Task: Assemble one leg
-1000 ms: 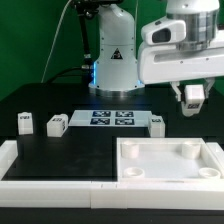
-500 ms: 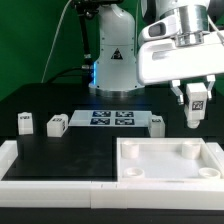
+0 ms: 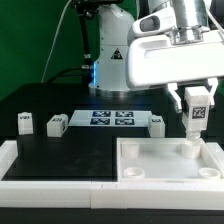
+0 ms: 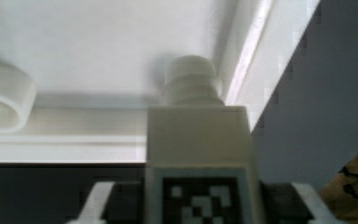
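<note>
My gripper (image 3: 194,112) is shut on a leg (image 3: 193,122), a small white post with a black-and-white tag, held upright. Its lower end is just above or touching the far right corner socket (image 3: 190,147) of the large white tabletop (image 3: 168,166). In the wrist view the leg (image 4: 197,150) fills the middle, its threaded tip pointing at the tabletop's corner, with another socket (image 4: 5,96) off to one side. Three more legs lie on the black table: one (image 3: 25,122) at the exterior view's left, one (image 3: 55,124) beside it, one (image 3: 157,123) near the marker board.
The marker board (image 3: 112,119) lies flat at the back middle. A white raised border (image 3: 40,170) runs along the front and the exterior view's left of the table. The robot base (image 3: 112,60) stands behind.
The gripper has moved toward the exterior view's camera with the leg, from above the table's right side to the tabletop's far right corner socket.
</note>
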You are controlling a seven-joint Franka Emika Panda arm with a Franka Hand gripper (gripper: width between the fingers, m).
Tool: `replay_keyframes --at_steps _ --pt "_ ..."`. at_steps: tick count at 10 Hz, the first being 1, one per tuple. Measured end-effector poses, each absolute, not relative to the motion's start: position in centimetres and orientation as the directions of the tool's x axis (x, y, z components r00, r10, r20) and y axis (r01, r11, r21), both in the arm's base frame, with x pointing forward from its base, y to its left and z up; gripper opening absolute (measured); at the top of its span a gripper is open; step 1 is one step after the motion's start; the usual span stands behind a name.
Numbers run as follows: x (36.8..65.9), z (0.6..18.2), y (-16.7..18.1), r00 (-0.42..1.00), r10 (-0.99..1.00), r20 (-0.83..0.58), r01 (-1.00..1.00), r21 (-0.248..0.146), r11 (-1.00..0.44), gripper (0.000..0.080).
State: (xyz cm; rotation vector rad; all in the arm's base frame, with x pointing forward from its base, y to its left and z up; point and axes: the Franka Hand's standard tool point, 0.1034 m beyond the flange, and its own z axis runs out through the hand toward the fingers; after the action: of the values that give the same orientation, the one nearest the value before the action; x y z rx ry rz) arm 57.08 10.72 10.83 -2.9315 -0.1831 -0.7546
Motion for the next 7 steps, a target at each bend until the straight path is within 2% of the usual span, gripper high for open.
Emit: replay_keyframes --at_steps 2,3,4,5,6,7 --pt "56.9 10.6 10.5 0.854 0.084 0.513 0.139 -0.071 -0.988 0.0287" --pt "57.4 11.1 10.3 0.819 0.075 0.568 0.134 -0.062 -0.989 0.0287" --pt "56.4 9.2 10.1 0.816 0.071 0.574 0.128 -0.060 -0.990 0.0287" --pt "55.8 7.3 10.7 0.876 0.087 0.475 0.140 -0.076 -0.987 0.0287" --pt "57.3 8.5 11.3 0.851 0.090 0.517 0.149 -0.074 -0.986 0.0287" --pt "57.9 8.1 11.8 0.849 0.099 0.520 0.160 -0.073 -0.984 0.0287"
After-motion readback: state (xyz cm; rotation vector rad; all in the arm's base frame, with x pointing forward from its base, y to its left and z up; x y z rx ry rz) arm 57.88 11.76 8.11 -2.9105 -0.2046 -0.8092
